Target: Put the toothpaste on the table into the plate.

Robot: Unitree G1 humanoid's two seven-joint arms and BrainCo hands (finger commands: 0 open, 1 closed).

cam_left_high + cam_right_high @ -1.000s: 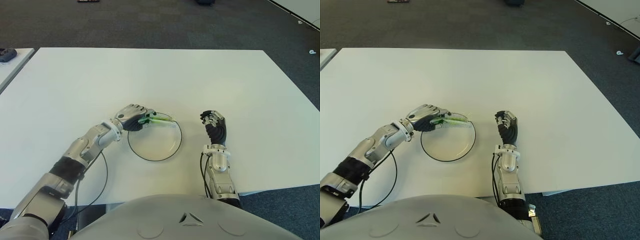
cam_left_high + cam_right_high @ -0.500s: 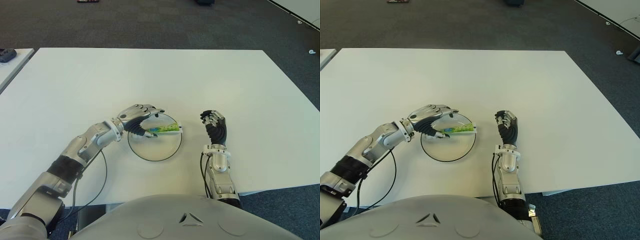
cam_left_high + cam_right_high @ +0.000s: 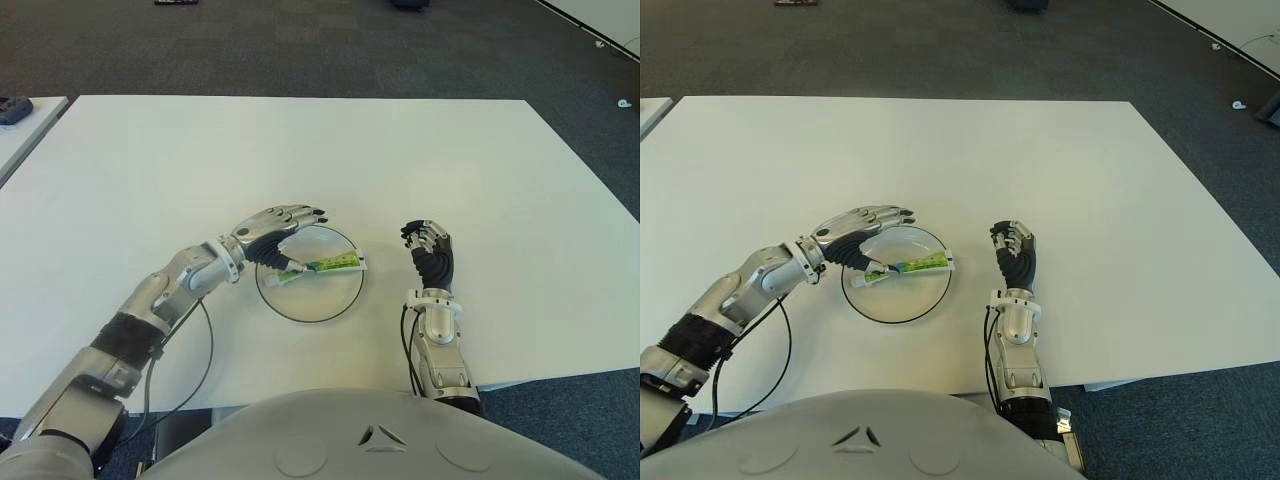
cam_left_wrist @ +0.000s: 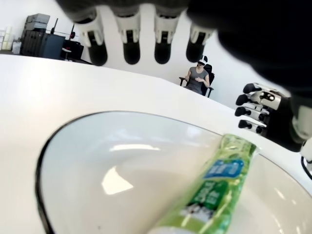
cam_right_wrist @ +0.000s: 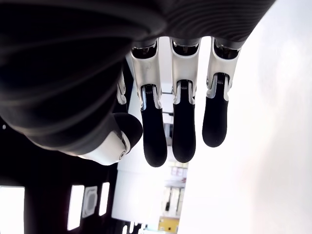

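Observation:
A green toothpaste tube [image 3: 328,266] lies in the white plate [image 3: 335,295] with a dark rim, its flat end poking over the plate's right edge. The left wrist view shows the tube [image 4: 214,192] lying free on the plate [image 4: 97,165]. My left hand [image 3: 283,226] hovers over the plate's left edge with its fingers spread and nothing in them. My right hand [image 3: 428,250] shows to the right of the plate, fingers relaxed and holding nothing.
The white table [image 3: 300,150] stretches wide behind the plate. A second white table's corner [image 3: 20,115] with a dark object on it shows at the far left. Dark carpet surrounds the tables. A seated person [image 4: 197,78] shows far off in the left wrist view.
My left hand has let go of the toothpaste and opened its fingers. The tube dropped into the plate and now lies flat. The right hand has not moved.

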